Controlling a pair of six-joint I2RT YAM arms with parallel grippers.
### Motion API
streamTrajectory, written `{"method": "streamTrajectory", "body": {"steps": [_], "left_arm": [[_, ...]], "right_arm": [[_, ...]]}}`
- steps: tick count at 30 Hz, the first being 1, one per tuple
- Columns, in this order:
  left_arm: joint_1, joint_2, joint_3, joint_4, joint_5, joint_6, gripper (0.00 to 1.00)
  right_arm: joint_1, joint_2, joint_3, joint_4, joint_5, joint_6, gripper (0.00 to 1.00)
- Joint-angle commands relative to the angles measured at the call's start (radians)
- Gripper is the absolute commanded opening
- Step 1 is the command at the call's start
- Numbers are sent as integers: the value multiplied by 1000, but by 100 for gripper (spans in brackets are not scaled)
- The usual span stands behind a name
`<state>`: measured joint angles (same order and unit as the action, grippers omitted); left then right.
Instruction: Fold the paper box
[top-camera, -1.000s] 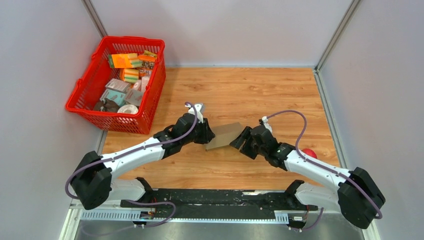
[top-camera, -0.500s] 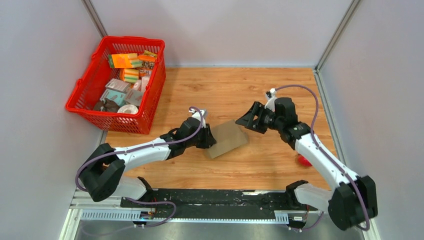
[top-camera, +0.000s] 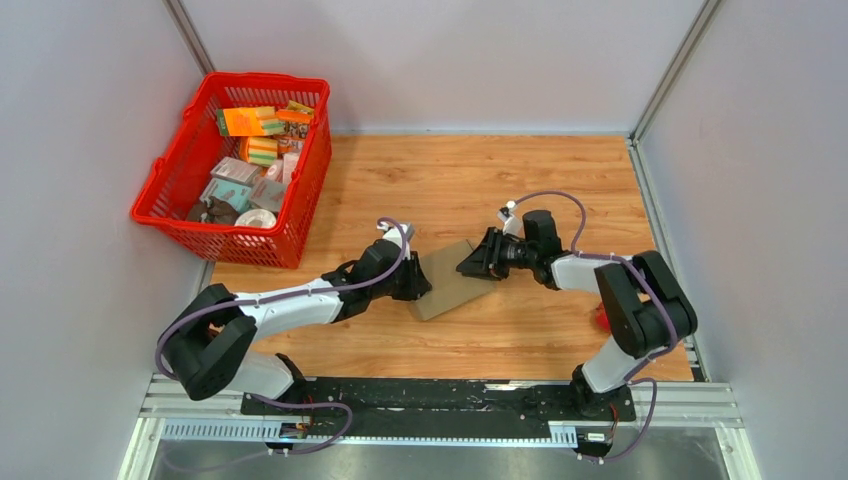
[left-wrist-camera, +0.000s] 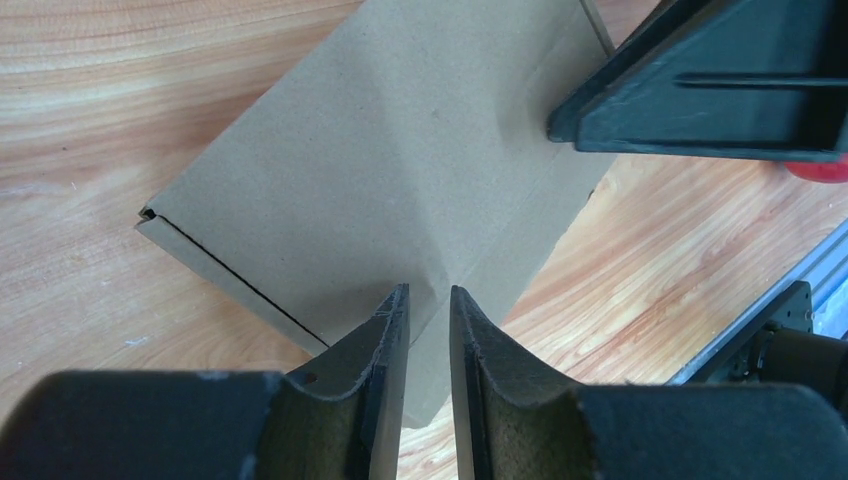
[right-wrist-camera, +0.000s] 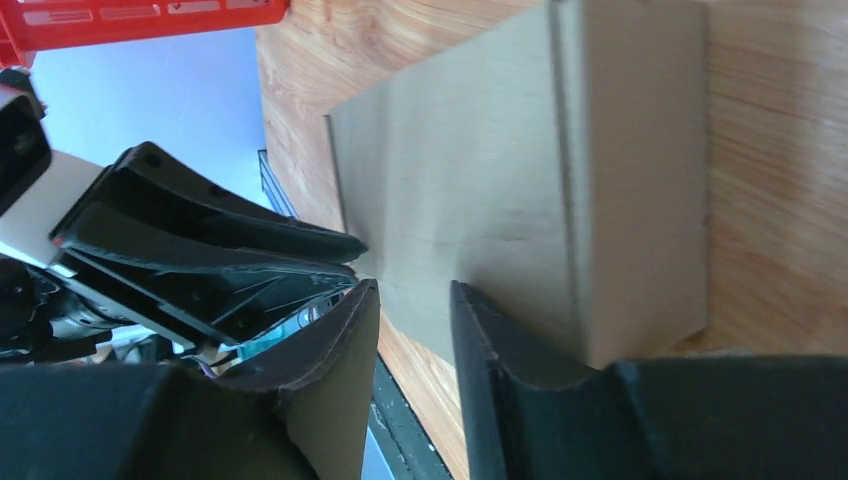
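Observation:
The paper box (top-camera: 455, 282) is a flat brown cardboard piece on the wooden table, between the two arms. My left gripper (top-camera: 418, 282) rests on its left end. In the left wrist view the left gripper (left-wrist-camera: 428, 300) sits over the cardboard (left-wrist-camera: 400, 150) with only a thin slit between the jaws, and only the cardboard shows between them. My right gripper (top-camera: 470, 266) is at the box's right end. In the right wrist view the right gripper (right-wrist-camera: 412, 300) has a narrow gap, with one finger over the cardboard (right-wrist-camera: 520, 160). A fold line runs along the box.
A red basket (top-camera: 170, 170) full of small packets stands at the far left. A red ball (top-camera: 602, 318) lies behind the right arm and shows in the left wrist view (left-wrist-camera: 825, 172). Grey walls close in the table; the black rail (top-camera: 440, 395) runs along the near edge.
The box was tilted up between both grippers, then lay flat. My right gripper swung up and away, then came back down to the box's right end. The left gripper stayed at the left end.

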<state>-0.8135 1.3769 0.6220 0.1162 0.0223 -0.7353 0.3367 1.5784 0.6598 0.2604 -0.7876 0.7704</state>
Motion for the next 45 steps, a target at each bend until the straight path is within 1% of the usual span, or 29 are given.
{"method": "streamTrajectory", "body": {"steps": [1, 4, 6, 8, 9, 10, 11, 12, 13, 15, 17, 18, 22, 24, 25, 28, 30, 32, 33, 37, 38, 39, 40, 42, 44, 45], "left_arm": [[4, 4, -28, 27, -1, -3, 29], [5, -10, -25, 10, -7, 10, 29], [4, -28, -15, -9, -15, 25, 29], [5, -44, -8, -32, -19, 39, 29], [5, -62, -2, -39, -19, 42, 30], [5, -73, 1, -62, -19, 45, 30], [5, -96, 5, -72, -19, 50, 31], [5, -110, 8, -81, -19, 54, 32], [5, -125, 8, -92, -42, 60, 33], [5, -177, -5, -95, -54, 73, 34], [7, -237, -19, -110, -81, 85, 39], [10, -258, -24, -146, -88, 85, 40], [26, -358, -59, -213, -110, 74, 51], [40, -403, -82, -234, -93, 59, 55], [53, -415, -93, -236, -69, 47, 59], [71, -447, -120, -243, -27, 19, 66], [85, -463, -142, -242, 1, 2, 67], [94, -469, -165, -224, 18, -36, 68], [97, -469, -174, -198, 22, -53, 68], [102, -449, -206, -132, 27, -136, 68], [102, -444, -215, -122, 18, -148, 68], [105, -437, -217, -121, 11, -157, 68], [108, -434, -220, -103, 4, -183, 68], [111, -415, -231, -55, 2, -210, 68], [112, -403, -246, -20, -5, -254, 68], [112, -398, -255, 32, -7, -268, 68]], "right_arm": [[-30, 90, -48, 283, -65, 52, 38], [-44, 130, -72, 330, -84, 69, 37], [-48, 115, -91, 368, -108, 108, 37], [-48, 77, -88, 343, -108, 93, 37], [-50, 31, -82, 309, -98, 74, 38], [-48, 2, -57, 216, -84, 43, 39], [-50, -23, -43, 162, -67, 11, 40], [-48, -65, -23, 104, -26, -72, 40], [-48, -81, 9, -8, 0, -109, 43], [-50, -112, 34, -67, 42, -192, 46], [-51, -115, 69, -142, 69, -236, 47], [-50, -113, 78, -185, 94, -275, 48], [-51, -83, 129, -257, 186, -368, 50], [-51, -63, 149, -291, 217, -387, 57], [-50, -48, 158, -297, 202, -408, 61], [-51, 3, 172, -280, 156, -407, 61], [-51, 22, 163, -270, 149, -398, 58], [-54, 20, 141, -222, 148, -363, 56], [-56, 19, 126, -184, 139, -349, 53], [-62, 11, 72, -148, 155, -312, 49], [-65, 9, 60, -141, 162, -300, 47], [-71, 11, 48, -112, 162, -269, 41], [-82, 14, 29, -89, 156, -246, 38], [-97, 29, -18, 0, 101, -183, 33], [-113, 60, -57, 58, 73, -145, 31], [-117, 72, -68, 116, 54, -123, 29]]}}
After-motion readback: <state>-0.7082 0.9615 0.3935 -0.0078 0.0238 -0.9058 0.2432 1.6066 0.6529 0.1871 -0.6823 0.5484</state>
